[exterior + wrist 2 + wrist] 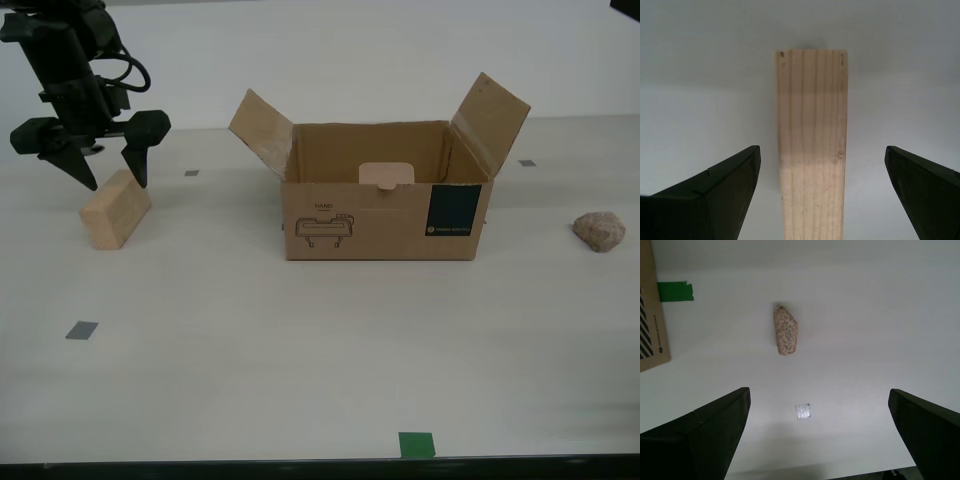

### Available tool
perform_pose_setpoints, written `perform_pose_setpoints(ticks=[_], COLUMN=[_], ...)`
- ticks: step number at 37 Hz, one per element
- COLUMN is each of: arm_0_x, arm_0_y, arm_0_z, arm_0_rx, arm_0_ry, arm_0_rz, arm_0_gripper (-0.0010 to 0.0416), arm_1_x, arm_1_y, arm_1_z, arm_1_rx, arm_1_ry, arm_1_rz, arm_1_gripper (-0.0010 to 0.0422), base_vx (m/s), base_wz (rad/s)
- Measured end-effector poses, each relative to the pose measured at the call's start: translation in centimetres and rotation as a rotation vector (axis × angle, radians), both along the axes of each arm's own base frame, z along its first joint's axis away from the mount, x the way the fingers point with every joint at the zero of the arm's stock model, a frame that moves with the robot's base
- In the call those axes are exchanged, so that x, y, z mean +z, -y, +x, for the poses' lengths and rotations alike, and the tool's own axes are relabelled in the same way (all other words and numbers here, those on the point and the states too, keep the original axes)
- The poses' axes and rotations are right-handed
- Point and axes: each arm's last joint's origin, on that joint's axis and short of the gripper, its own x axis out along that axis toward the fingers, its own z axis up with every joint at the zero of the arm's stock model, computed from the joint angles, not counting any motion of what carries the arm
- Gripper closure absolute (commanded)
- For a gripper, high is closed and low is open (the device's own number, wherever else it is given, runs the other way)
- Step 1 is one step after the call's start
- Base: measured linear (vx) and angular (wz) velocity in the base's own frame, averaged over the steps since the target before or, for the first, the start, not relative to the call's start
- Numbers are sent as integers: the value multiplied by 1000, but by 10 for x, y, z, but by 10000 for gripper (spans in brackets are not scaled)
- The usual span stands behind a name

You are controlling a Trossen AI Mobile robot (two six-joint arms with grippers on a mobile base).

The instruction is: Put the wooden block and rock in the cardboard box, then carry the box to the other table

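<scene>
Second pincer wide open, straddling wooden block, first pincer open, empty.

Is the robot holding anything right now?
No, nothing. My second gripper hangs open around the pale tan wooden block, jaws not touching. My first gripper is open, empty.

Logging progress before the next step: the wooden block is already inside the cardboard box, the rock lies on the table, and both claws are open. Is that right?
Not quite. The wooden block is not inside the cardboard box; it lies on the table toward the exterior view's left, under my open second claw. The exterior view shows it. The rock does lie on the table, and my first claw is open too.
</scene>
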Motion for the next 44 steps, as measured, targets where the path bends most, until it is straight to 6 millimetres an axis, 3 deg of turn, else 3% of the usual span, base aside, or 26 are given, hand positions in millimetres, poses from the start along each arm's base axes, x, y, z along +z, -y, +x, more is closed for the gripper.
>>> perform_pose_setpoints(ticks=[13,24,44], arm_0_x=[-44,-70,-110], arm_0_y=[1,1,0], arm_0_z=[32,45,34], arm_0_rx=[25,45,54], arm_0_ry=[-99,-133,-87], arm_0_rz=[26,28,66], arm_0_gripper=[23,19,19], arm_1_x=[0,0,0], arm_1_y=[0,0,0], arm_1_z=[0,0,0], arm_1_rx=[0,1,11], arm_1_ry=[0,3,2], arm_1_rz=[0,0,-2], arm_1_gripper=[73,73,73], base_vx=[0,0,0], base_wz=[0,0,0])
